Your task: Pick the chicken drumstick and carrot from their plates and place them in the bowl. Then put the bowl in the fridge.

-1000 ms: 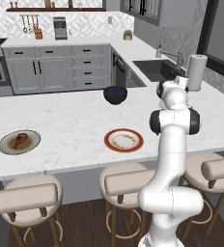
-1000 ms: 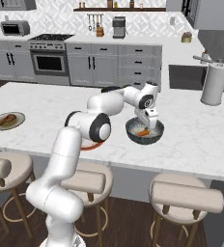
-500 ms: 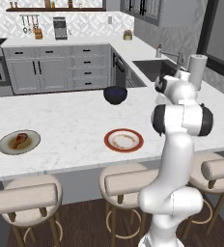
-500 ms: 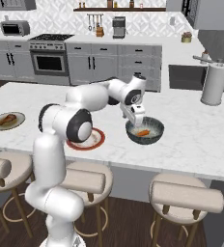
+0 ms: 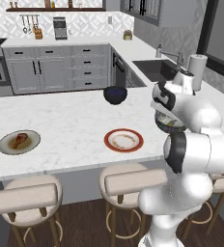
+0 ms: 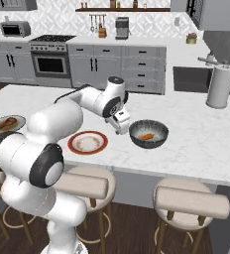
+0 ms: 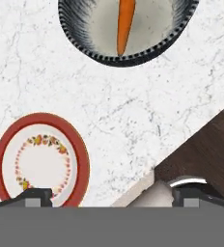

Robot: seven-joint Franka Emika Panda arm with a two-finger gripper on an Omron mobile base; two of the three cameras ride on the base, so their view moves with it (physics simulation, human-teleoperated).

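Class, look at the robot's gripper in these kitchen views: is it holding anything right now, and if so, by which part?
Nothing is held. The gripper is open and empty above the counter, between the red-rimmed plate and the bowl. The carrot lies loose in that bowl.

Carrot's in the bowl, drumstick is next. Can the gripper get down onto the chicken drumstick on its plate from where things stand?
Probably yes. The chicken drumstick lies uncovered on the greenish plate with bare counter around it, and the gripper is open. It is far along the counter, so reach is uncertain.
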